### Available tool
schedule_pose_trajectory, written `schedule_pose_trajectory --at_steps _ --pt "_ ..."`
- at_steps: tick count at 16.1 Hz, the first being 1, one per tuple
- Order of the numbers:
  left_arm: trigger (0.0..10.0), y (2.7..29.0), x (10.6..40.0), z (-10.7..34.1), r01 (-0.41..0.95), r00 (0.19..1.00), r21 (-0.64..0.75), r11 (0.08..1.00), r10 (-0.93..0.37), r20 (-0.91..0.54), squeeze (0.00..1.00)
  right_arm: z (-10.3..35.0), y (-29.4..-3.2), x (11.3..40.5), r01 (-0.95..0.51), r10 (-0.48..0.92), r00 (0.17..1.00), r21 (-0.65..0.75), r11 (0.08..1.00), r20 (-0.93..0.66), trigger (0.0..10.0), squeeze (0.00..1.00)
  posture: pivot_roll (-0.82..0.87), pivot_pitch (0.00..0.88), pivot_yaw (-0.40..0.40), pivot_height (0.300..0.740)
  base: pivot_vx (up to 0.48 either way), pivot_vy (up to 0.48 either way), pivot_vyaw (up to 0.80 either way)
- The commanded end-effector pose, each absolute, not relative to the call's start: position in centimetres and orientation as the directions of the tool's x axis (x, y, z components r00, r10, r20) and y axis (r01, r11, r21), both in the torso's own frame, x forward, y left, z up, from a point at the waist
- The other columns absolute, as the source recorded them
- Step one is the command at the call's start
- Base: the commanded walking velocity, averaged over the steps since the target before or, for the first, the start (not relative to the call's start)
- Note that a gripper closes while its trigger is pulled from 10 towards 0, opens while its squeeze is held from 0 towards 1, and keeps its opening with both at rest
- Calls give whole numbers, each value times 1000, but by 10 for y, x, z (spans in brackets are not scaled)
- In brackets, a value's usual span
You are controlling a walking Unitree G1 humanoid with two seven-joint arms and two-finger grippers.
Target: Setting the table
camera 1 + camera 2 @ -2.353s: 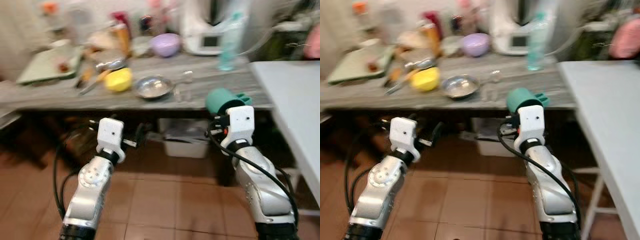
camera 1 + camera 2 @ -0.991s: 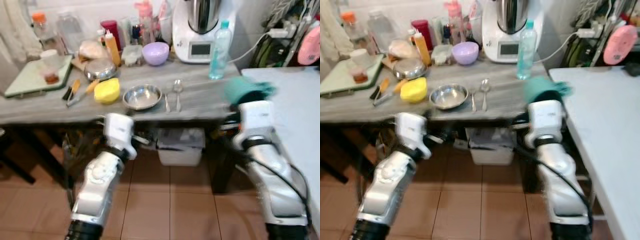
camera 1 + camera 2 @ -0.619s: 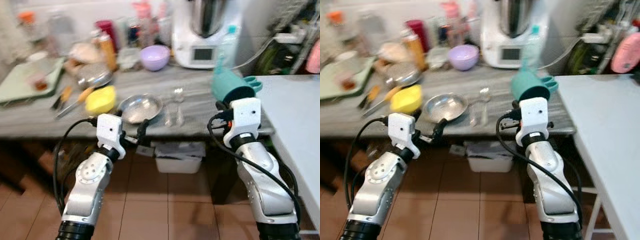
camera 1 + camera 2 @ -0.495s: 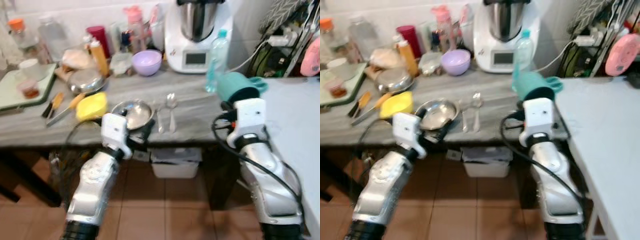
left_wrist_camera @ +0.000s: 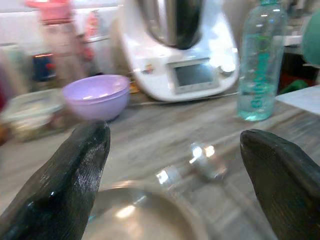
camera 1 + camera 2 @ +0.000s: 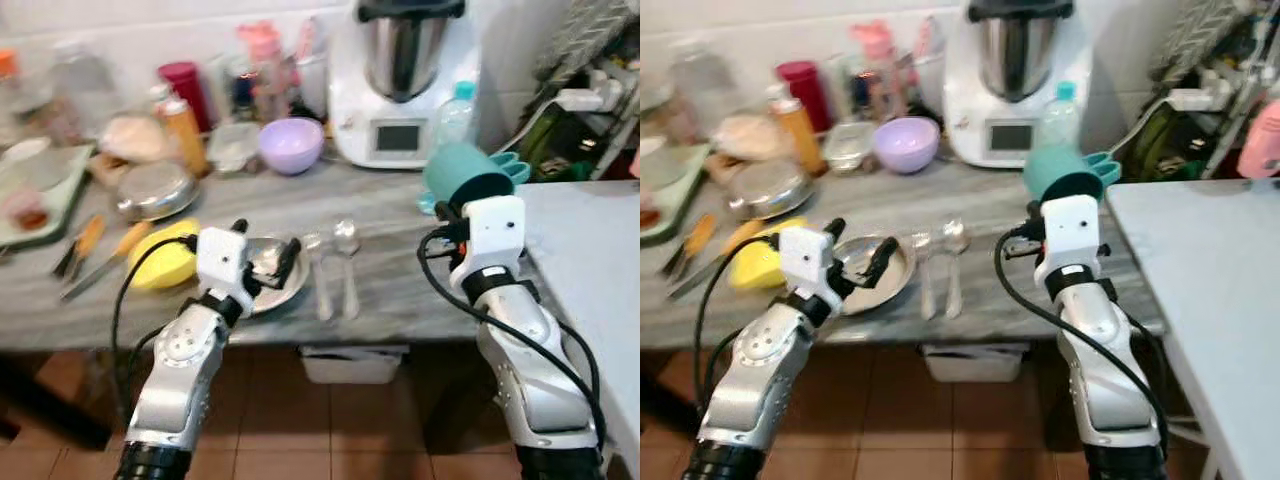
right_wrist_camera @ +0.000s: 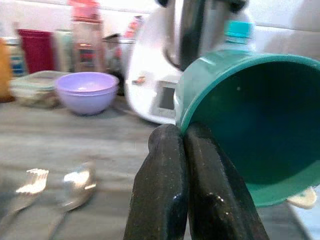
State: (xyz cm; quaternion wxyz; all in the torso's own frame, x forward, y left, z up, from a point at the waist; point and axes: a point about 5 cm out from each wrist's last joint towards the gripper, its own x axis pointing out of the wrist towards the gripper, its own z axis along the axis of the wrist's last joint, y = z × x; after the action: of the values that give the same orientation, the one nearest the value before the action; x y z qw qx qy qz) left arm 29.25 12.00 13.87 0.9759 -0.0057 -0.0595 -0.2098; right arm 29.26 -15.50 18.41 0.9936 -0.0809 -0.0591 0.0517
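Compared with the head views of half a second ago, the grey worktop (image 6: 400, 300) is seen nearer and larger, and both arms now reach over its front edge; this is judged to be an approach by the robot, since the items on the worktop keep their arrangement. The approach is judged complete enough for a pick to be attempted, with only the teal mug yet lifted from the worktop.

The left gripper (image 6: 262, 262) is held over the steel bowl (image 6: 865, 262), its fingers (image 5: 75, 185) spread wide apart and nothing between them. In the left wrist view the bowl's rim is seen between and below the two fingers, with no contact established. The fork (image 6: 318, 282) and spoon (image 6: 346, 262) lie side by side on the worktop just beside the bowl, toward 3 o'clock in the head views. The yellow bowl (image 6: 160, 258) is at 9 o'clock from the steel bowl, partly behind the left wrist.

The right gripper (image 7: 187, 165) is pinched on the rim of the teal mug (image 7: 250, 130), one finger inside the wall and one outside, the mug tilted with its mouth toward the camera. The mug is carried above the right end of the worktop, close to the corner of the white table (image 6: 590, 260), in front of the water bottle (image 6: 455, 110).

The mug remains to be set down, and the steel bowl is judged to be the next item for the left gripper.
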Motion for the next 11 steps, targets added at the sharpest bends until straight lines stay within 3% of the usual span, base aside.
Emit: schedule_pose_trajectory --at_steps 1,3,5,11 --pt "10000 118 293 141 418 900 21 908 -417 127 0 191 -158 292 -81 105 985 -169 982 140 10000 0 -88 0 58 740 420 0 0" --pt "10000 117 293 141 420 899 20 907 -419 128 0 191 -158 292 -82 107 984 -170 982 142 10000 0 -88 0 58 740 420 0 0" --pt "10000 119 286 135 558 826 79 826 -562 46 0 189 -153 286 -104 105 994 -76 992 9 10000 0 -110 0 73 740 0 0 0" --pt "10000 114 287 134 577 814 75 814 -580 33 0 181 -150 271 -136 133 991 -101 986 -36 10000 0 -135 0 82 740 0 0 0"
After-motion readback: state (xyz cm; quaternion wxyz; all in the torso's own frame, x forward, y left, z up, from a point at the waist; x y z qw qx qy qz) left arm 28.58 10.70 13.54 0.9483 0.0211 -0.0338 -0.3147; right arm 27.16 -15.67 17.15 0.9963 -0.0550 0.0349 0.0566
